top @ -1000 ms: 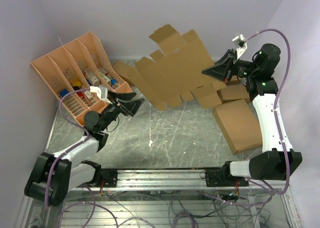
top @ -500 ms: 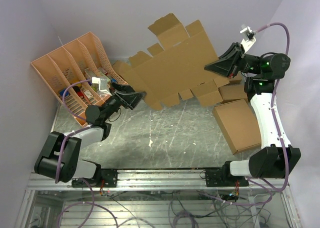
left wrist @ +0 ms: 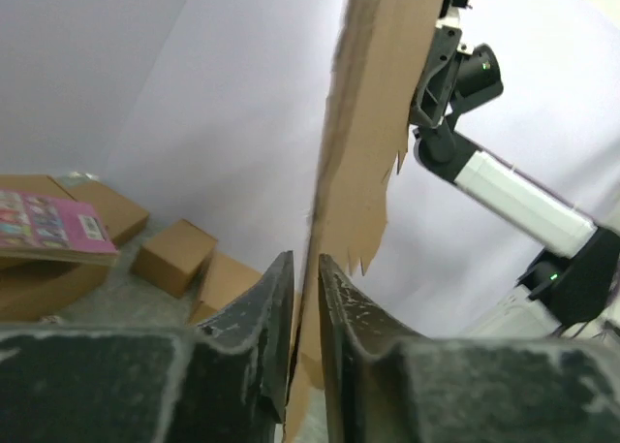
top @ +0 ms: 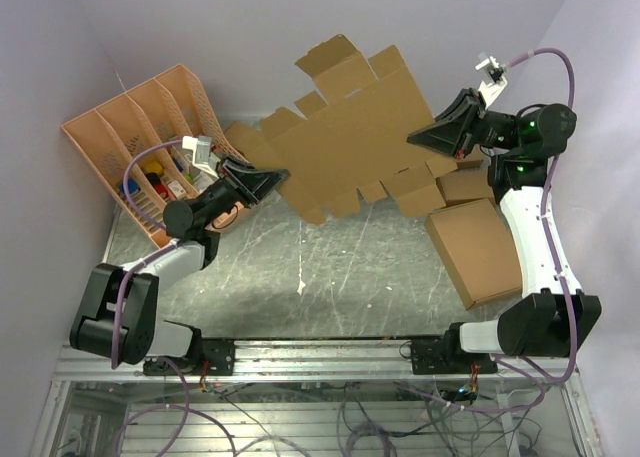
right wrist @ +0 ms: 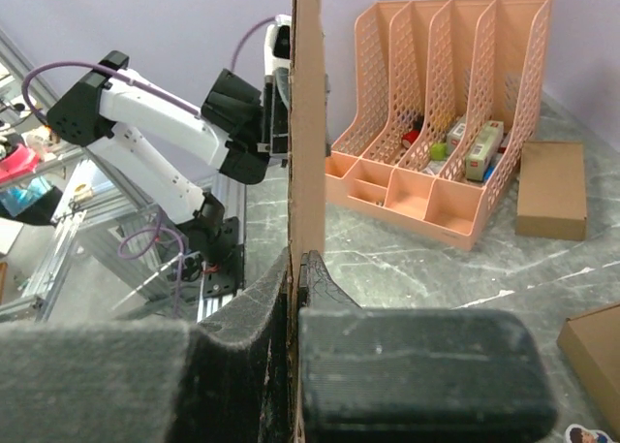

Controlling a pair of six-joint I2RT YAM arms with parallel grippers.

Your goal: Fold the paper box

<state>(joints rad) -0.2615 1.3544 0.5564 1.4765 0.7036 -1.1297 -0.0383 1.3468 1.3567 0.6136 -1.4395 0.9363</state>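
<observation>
Over the back of the grey table (top: 330, 267), the paper box (top: 350, 137), still a flat notched sheet, is held up in the air between the two arms. The right gripper (top: 412, 137) is clamped tight on its right edge. The left gripper (top: 282, 178) straddles its lower left edge, fingers close on either side; whether they pinch it cannot be told.

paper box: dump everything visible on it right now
The paper box is a plain brown cardboard die-cut sheet, flat and unfolded, with flaps and notches along its edges. It is held upright between the two arms, in front of the back wall. The right claw pinches its right edge. The left claw has a finger on each side of its lower left edge, grip unclear.
</observation>
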